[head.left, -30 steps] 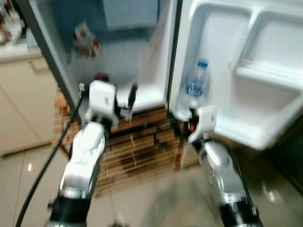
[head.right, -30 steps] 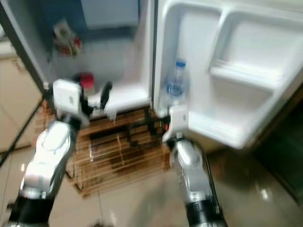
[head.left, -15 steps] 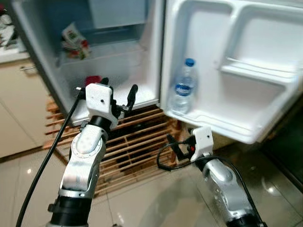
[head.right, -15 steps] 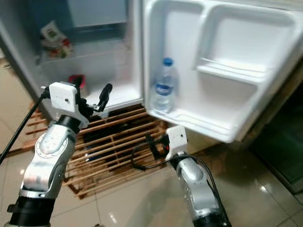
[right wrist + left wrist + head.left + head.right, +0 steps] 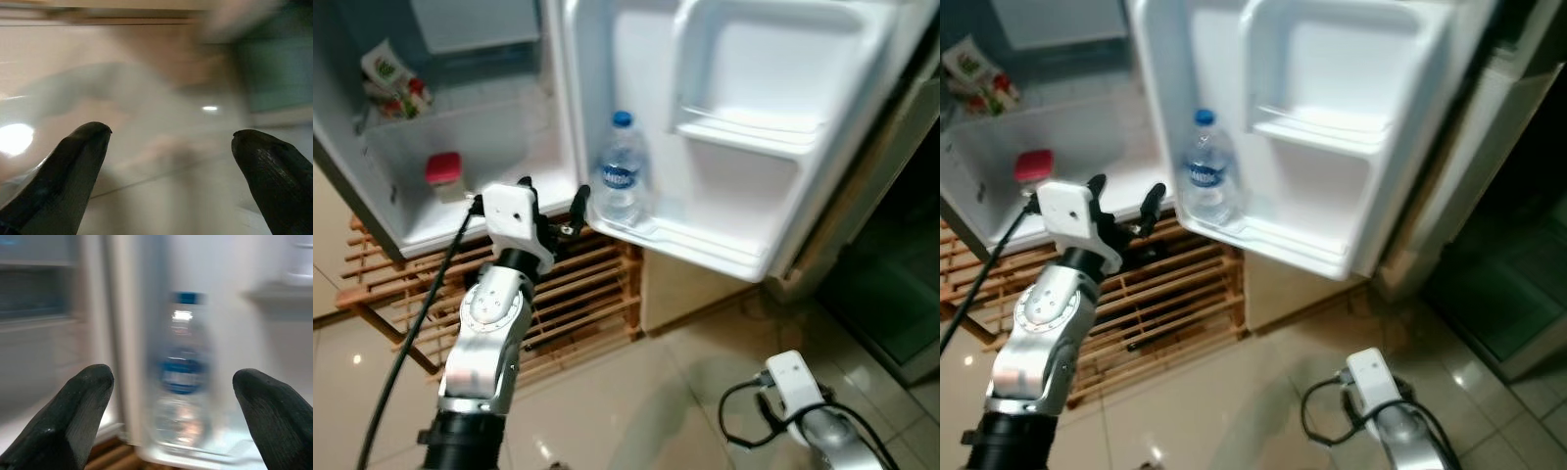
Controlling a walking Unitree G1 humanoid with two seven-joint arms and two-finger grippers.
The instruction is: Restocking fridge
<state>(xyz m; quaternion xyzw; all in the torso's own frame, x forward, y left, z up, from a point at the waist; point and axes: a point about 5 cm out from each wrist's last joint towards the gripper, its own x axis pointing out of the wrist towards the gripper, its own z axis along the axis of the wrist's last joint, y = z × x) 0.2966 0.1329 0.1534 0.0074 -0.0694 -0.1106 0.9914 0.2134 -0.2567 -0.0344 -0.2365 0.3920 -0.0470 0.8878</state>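
A clear water bottle [image 5: 620, 171] with a blue cap and blue label is seen standing upright in the lowest shelf of the open fridge door [image 5: 724, 127], at that shelf's left end, next to the door's hinged edge. The rest of that door shelf is bare, and a smaller moulded shelf [image 5: 744, 137] is set higher on the door to the right.

To the left of the door, the fridge [image 5: 460, 147] interior is open to view. A small jar with a red lid [image 5: 443, 174] is placed on the white bottom floor of the compartment, and a crumpled packet printed in green and red [image 5: 391, 83] lies on the shelf above, far left.

The left tool [image 5: 551, 204] is held up just in front of the fridge's lower edge, near and slightly left of the bottle. Its two black fingers [image 5: 73, 416] are spread wide apart with nothing between them; in the left wrist view the bottle is framed in the gap, well beyond the tips.

Beneath the fridge a slatted wooden pallet [image 5: 578, 294] is seen resting on the glossy tiled floor [image 5: 656, 392].

The right tool [image 5: 171, 161] is lowered over the floor at the near right, its fingers likewise released and empty. The right wrist's white housing [image 5: 791, 377] and a looped black cable [image 5: 744, 416] are seen there.
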